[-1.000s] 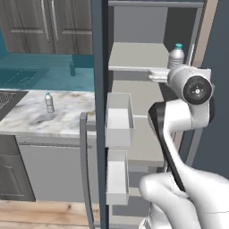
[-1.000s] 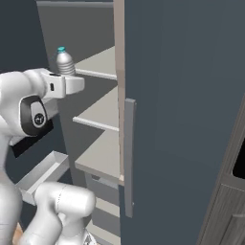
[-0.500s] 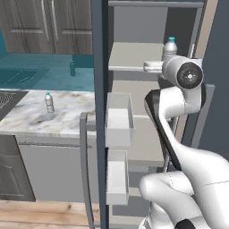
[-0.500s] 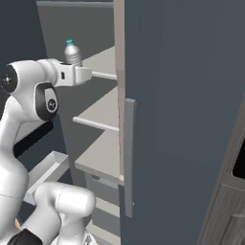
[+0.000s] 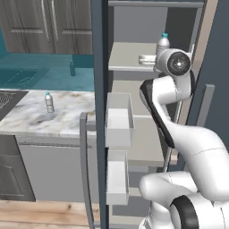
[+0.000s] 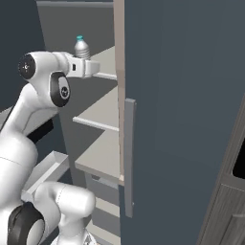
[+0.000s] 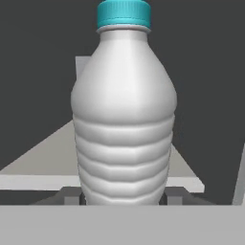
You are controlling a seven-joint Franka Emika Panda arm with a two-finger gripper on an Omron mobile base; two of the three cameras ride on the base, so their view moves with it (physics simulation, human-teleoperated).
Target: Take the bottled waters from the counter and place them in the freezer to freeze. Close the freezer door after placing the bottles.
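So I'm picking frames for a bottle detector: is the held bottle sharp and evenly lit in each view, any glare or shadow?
Hand view: bottle sharp, close, flatly lit, no glare, freezer interior dark behind. Left base view: it is small, slightly soft, partly behind the arm. Right base view: bottle small against a shadowed grey wall.

You are seeing flat, even rendered light, everything sharp; behind the bottle (image 7: 124,115) the freezer (image 7: 43,43) interior is looking dim.
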